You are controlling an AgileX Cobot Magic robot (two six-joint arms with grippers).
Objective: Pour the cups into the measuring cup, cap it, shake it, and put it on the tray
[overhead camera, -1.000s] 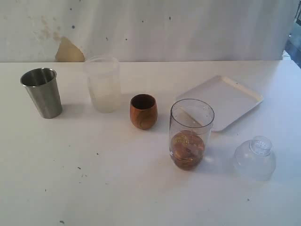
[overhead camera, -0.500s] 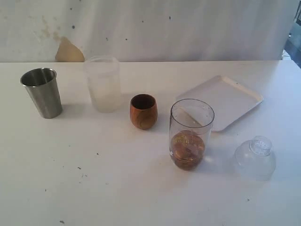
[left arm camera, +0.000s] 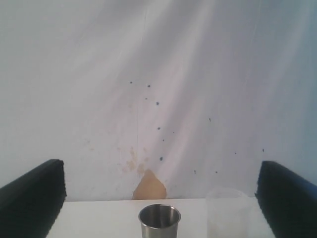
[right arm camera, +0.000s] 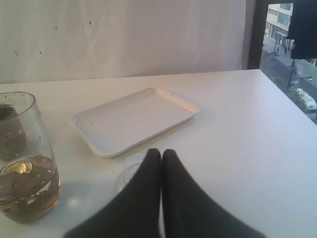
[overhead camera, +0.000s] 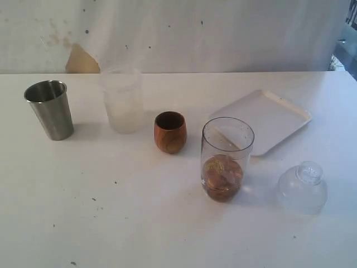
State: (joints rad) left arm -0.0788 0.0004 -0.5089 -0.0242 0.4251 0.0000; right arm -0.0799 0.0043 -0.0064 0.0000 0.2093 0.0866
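Observation:
The steel tumbler [overhead camera: 50, 109] stands at the far left of the table, and the brown wooden cup [overhead camera: 170, 132] near the middle. The clear measuring cup [overhead camera: 226, 159] stands right of the wooden cup with brownish contents at its bottom. Behind it to the right lies the white tray [overhead camera: 268, 120]. Neither gripper shows in the exterior view. My left gripper [left arm camera: 159, 171] is open, its black fingers [left arm camera: 32, 198] wide apart, facing the steel tumbler [left arm camera: 159, 221] from a distance. My right gripper [right arm camera: 161, 153] is shut and empty, near the measuring cup [right arm camera: 22, 158] and the tray [right arm camera: 133, 119].
A frosted white plastic cup [overhead camera: 121, 100] stands between the steel tumbler and the wooden cup. A clear domed cap [overhead camera: 302, 187] rests on the table at front right, partly hidden behind my right fingers in the right wrist view. A white wall backs the table.

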